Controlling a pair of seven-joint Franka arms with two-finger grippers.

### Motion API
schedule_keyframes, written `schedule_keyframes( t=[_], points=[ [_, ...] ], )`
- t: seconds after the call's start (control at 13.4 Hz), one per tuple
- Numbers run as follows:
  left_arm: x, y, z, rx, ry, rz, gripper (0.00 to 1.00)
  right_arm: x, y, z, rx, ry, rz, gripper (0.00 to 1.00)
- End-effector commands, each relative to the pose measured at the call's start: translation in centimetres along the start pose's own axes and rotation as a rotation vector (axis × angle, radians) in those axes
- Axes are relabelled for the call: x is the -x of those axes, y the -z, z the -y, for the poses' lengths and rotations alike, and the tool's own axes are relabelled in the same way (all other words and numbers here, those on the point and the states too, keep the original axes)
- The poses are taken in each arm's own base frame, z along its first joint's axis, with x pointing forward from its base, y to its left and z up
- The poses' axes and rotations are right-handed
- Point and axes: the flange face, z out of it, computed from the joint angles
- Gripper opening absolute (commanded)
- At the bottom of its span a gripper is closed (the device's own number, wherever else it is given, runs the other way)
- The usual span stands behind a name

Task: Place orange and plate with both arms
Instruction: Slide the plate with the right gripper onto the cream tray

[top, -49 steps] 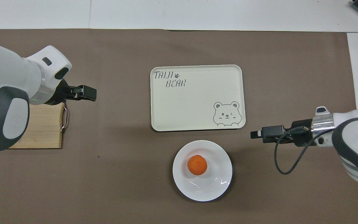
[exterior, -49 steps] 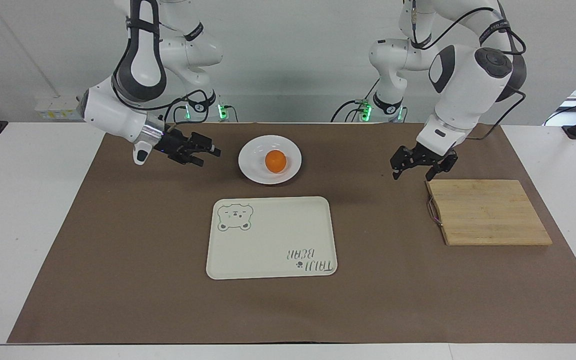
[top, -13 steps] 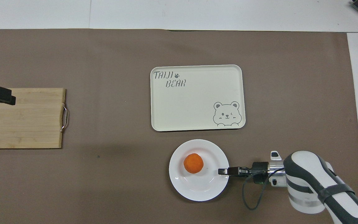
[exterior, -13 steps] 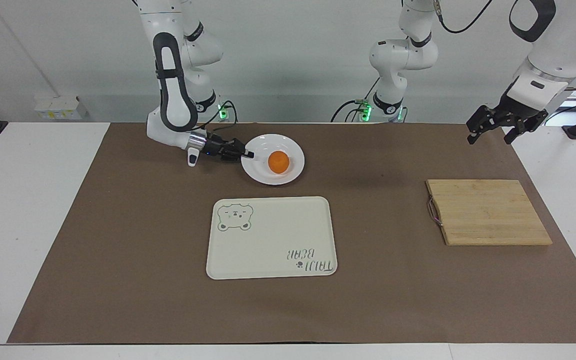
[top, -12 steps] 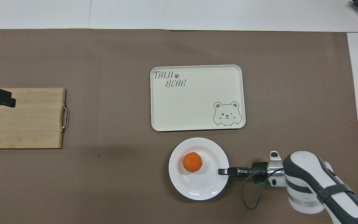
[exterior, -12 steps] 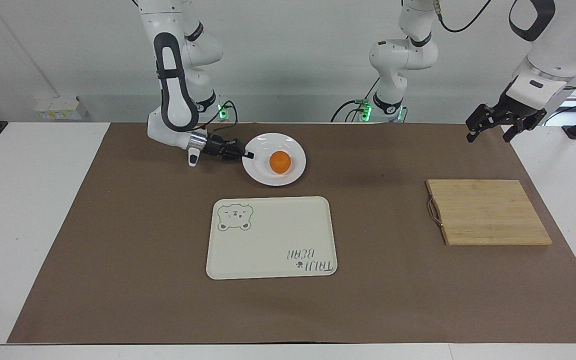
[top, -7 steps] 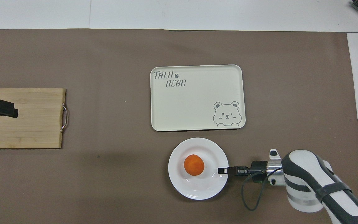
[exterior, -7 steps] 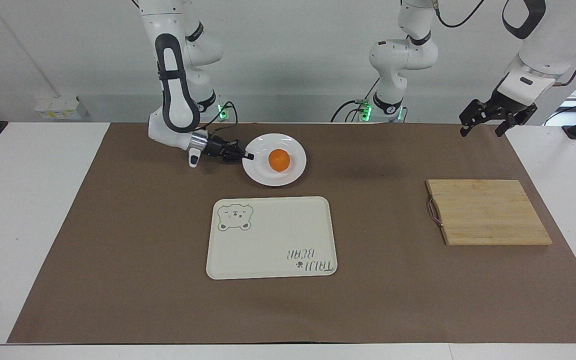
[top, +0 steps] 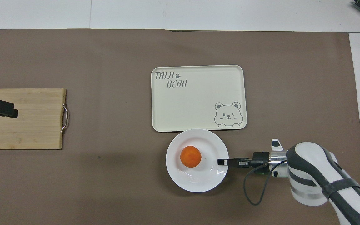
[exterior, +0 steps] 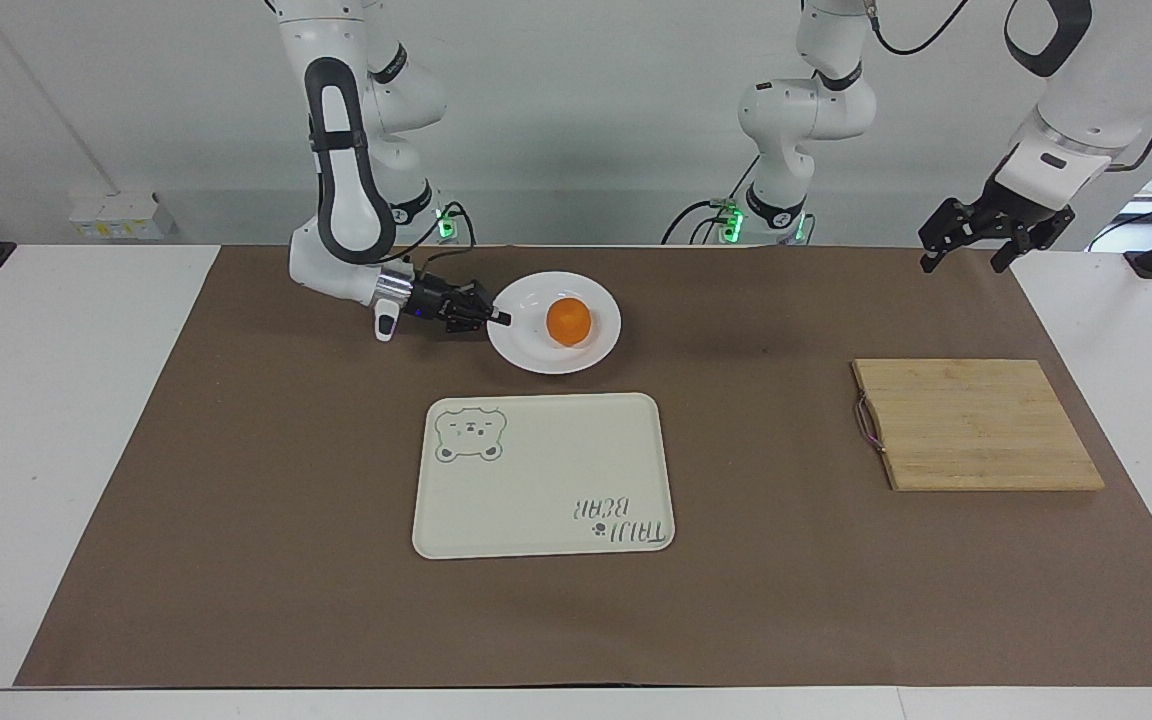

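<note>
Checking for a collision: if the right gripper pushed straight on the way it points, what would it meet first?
The right gripper is shut on the plate rim, pointing across the dish; straight on, it would likely meet the orange first.

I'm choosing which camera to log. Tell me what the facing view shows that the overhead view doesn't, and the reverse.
Only the facing view shows the arm bases with green lights and the whole left end effector, open and raised by the table's edge at the left arm's end.

Only the overhead view shows the plate's rim overlapping the tray edge.

Both show the right end effector shut on the plate rim, the orange on the plate, and the cutting board.
</note>
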Motion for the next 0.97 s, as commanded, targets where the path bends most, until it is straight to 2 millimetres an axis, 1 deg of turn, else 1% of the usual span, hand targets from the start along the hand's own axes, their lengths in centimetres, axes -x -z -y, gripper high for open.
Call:
schedule_keyframes(
  t=[0.0,0.07,0.15,0.3,0.52,0.67,0.75,0.9],
  points=[
    [0.6,0.0,0.1,-0.02,0.011,-0.011,1.0,-1.1,0.7,1.1,-0.053,0.018,-0.02,0.0],
    [0.6,0.1,0.1,-0.02,0.011,-0.013,1.0,-1.5,0.7,1.1,-0.051,0.021,-0.022,0.0],
    [0.6,0.1,0.1,-0.02,0.011,-0.013,1.0,-2.3,1.0,1.4,-0.051,0.026,-0.034,0.0],
    [0.5,0.0,0.1,-0.02,0.011,-0.013,1.0,-5.2,1.4,1.8,-0.038,-0.006,-0.034,0.0],
    [0.6,0.0,0.1,-0.02,0.011,-0.01,1.0,-8.7,1.6,3.0,-0.049,-0.032,-0.031,0.0],
    [0.5,0.0,0.1,-0.02,0.011,-0.013,1.0,-11.4,2.5,3.3,-0.024,-0.035,-0.032,0.0],
    [0.6,0.1,0.1,-0.02,0.011,-0.013,1.0,-12.7,2.8,3.8,-0.023,-0.04,-0.041,0.0],
    [0.5,0.0,0.1,-0.02,0.011,-0.011,1.0,-15.3,3.0,4.6,-0.019,-0.062,-0.057,0.0]
  ],
)
